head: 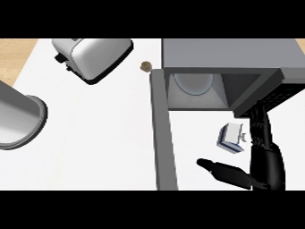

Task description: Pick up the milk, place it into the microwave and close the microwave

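The milk (231, 137), a small white carton with a blue band, stands on the white worktop (102, 134) just in front of the microwave (234, 53), a little to the right of the opening's middle. It has not been lifted. The right hand (265, 166) is beside it on its right, wide open: the fingers (260, 127) run straight up toward the microwave's front, along the carton's right side, and the thumb (219, 170) sticks out to the left below the carton. So the carton sits in the open crook between thumb and fingers. Nothing is held. I cannot tell whether the fingers touch the carton's side or stop just short of it. This looks like the set-up for a side grasp, with the hand spread so that it can close round the carton.

The microwave door (163, 134) is swung fully open and points toward the robot, seen edge-on as a long grey bar on the left of the opening. That leaves the way in free, and a round plate (194, 82) shows on the floor inside. Since the door hangs on the left, closing it will probably need a push from its outer side. The left hand is not in view.

A toaster (92, 58), a large grey pot (13, 116) and a small brown thing (145, 66) lie well apart from the milk.
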Robot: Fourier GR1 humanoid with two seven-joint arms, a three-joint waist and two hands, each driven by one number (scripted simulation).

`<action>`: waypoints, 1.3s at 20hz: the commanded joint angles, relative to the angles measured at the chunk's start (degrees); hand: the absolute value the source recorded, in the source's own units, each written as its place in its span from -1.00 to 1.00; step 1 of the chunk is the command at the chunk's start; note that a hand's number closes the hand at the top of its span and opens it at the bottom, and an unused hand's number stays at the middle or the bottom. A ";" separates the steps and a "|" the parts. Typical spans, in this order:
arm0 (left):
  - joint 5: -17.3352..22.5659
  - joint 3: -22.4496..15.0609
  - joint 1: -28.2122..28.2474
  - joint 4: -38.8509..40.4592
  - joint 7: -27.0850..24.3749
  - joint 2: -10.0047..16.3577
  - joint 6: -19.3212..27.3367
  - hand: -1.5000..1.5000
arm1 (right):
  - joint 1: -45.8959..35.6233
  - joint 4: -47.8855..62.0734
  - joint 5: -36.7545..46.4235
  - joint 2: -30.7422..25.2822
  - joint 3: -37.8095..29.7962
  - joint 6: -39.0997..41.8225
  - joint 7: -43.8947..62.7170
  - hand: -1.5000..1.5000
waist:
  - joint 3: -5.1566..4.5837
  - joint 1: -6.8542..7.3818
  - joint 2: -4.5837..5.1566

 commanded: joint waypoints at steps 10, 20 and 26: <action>2.19 4.54 2.54 -0.42 -1.02 -3.68 -5.71 -1.00 | -0.72 20.09 -8.35 -3.00 -12.41 3.17 -15.90 -1.00 | 0.01 0.07 0.03; 3.81 7.20 0.85 1.24 1.44 -3.80 -8.82 -1.00 | -6.54 37.58 -11.85 -5.90 -17.73 9.74 -26.42 -1.00 | 0.00 0.01 0.04; 5.62 9.07 -0.66 -2.28 4.00 -4.16 -7.39 -1.00 | -11.70 48.26 -10.88 -4.44 -19.16 7.53 -33.33 -1.00 | 0.01 0.04 0.06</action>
